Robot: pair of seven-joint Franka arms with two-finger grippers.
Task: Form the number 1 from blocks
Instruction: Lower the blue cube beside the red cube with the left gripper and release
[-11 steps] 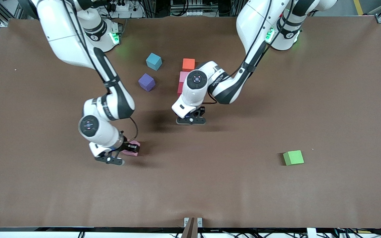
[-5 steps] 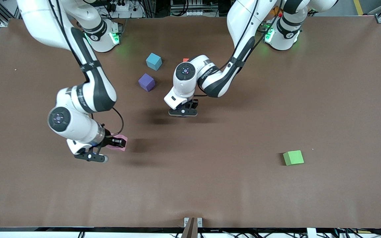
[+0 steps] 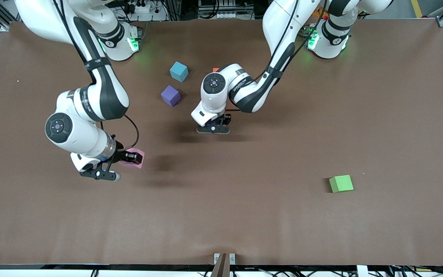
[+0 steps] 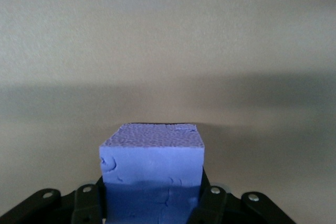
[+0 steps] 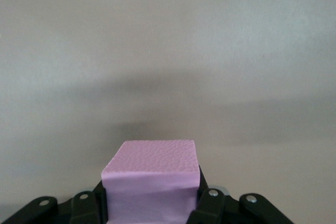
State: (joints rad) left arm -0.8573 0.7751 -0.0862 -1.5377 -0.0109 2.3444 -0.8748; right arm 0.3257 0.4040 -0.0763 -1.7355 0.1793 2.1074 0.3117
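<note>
In the right wrist view a light pink block point(image 5: 152, 179) sits between the fingers of my right gripper point(image 5: 152, 203), which is shut on it. In the front view that gripper point(image 3: 131, 157) holds the pink block point(image 3: 136, 159) above bare table at the right arm's end. My left gripper point(image 4: 152, 200) is shut on a blue-violet block point(image 4: 151, 169). It hangs point(image 3: 218, 122) over mid-table, close to the camera side of the covered block row. Only a sliver of the orange block point(image 3: 216, 70) shows past the left arm. The red and second pink blocks are hidden.
A cyan block point(image 3: 179, 71) and a purple block point(image 3: 170, 95) lie beside the left arm's wrist, toward the right arm's base. A green block point(image 3: 341, 183) sits alone near the left arm's end, closer to the camera. The brown table point(image 3: 267, 215) stretches wide.
The right gripper has risen and carried the pink block toward the right arm's end of the table. The left arm has drawn in toward the bases and now covers the orange, pink and red blocks.
</note>
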